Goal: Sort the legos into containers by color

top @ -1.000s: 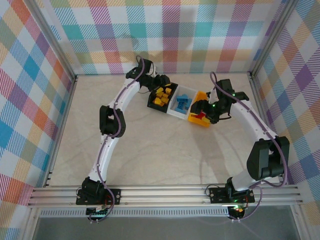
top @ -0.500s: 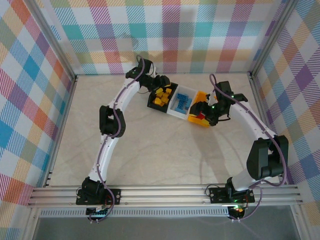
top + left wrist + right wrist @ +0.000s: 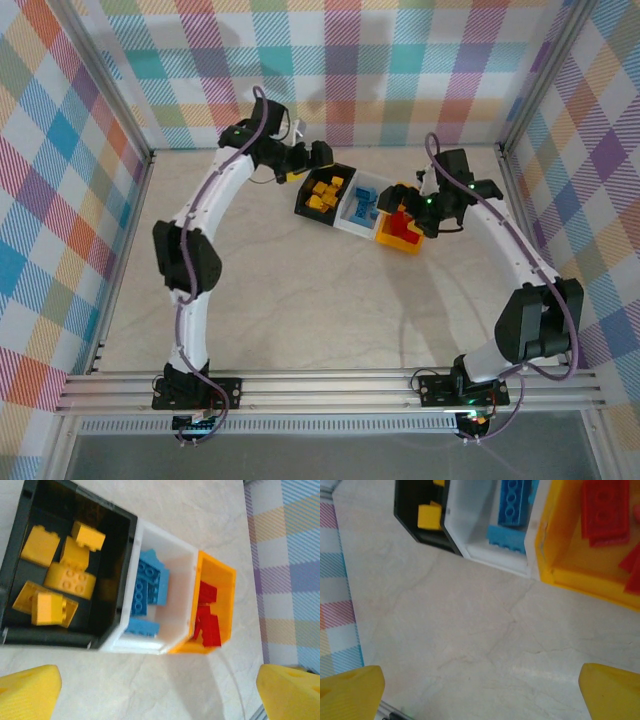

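Three bins stand in a row touching each other. The black bin (image 3: 45,636) holds several yellow bricks (image 3: 70,580). Blue bricks (image 3: 150,587) lie in the white bin (image 3: 177,580), and red bricks (image 3: 206,622) in the orange bin (image 3: 220,580). My left gripper (image 3: 160,695) hangs open and empty above the table beside the row; from the top it sits at the black bin's back-left corner (image 3: 318,158). My right gripper (image 3: 480,690) is open and empty over bare table next to the white bin (image 3: 470,525) and orange bin (image 3: 580,580); from the top it hovers at the orange bin's back end (image 3: 405,198).
The bins sit at the back middle of the beige table (image 3: 300,300), ringed by checkered walls and a metal frame. The wall's foot (image 3: 340,580) lies close to the right gripper's side. Open tabletop stretches in front of the bins toward the arm bases.
The left arm has swung back and to the left, lifting its gripper off the black bin. The right gripper has drawn back from over the orange bin, uncovering the red bricks.
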Tool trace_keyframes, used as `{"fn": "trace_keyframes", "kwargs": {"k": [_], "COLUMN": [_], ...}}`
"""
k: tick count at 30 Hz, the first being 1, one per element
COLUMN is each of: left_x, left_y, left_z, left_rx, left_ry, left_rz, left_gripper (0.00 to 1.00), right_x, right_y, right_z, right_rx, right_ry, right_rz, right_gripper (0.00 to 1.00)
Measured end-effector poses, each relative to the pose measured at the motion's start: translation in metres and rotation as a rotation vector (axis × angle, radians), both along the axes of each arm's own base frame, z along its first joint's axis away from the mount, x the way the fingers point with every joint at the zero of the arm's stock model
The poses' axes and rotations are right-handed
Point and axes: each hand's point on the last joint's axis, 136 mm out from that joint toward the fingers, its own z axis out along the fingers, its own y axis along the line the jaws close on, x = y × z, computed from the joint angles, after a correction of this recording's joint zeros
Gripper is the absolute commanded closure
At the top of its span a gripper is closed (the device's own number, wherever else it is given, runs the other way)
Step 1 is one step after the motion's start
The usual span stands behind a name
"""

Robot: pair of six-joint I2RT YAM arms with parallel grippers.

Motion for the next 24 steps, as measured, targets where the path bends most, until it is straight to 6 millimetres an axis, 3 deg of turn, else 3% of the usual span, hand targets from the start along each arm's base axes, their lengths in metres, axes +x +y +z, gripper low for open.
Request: {"fn": "trace_keyframes", "kwargs": {"k": [5, 11, 17, 20, 24], "left_x": [-0.038, -0.087, -0.143, -0.167, -0.188], "left_y": [0.024, 0.068, 0.128, 0.152, 0.177], "left_z": [0.019, 0.043, 0.081, 0.075, 0.042], "left_rx": [0.058, 0.168, 0.236, 0.241, 0.277], "left_ry": [-0.034, -0.134, -0.36, -0.491, -0.616], "left_rz": [0.013, 0.074, 0.244, 0.323, 0.381], "left_gripper": [0.0, 0.0, 0.0, 0.0, 0.0], "right_x": [0.009, 0.014, 0.0, -0.007, -0.019], "right_y": [-0.014, -0.037, -0.058, -0.066, -0.08], "right_z": [0.034, 0.085, 0.101, 0.095, 0.084], "right_rx": [-0.059, -0.12, -0.213, -0.285, -0.39], "right_ry": [-0.154, -0.437, -0.736, -0.823, -0.889], "right_rz": [-0.043, -0.143, -0.164, -0.155, -0.158], "right_gripper": [0.0, 0.0, 0.0, 0.0, 0.0]}}
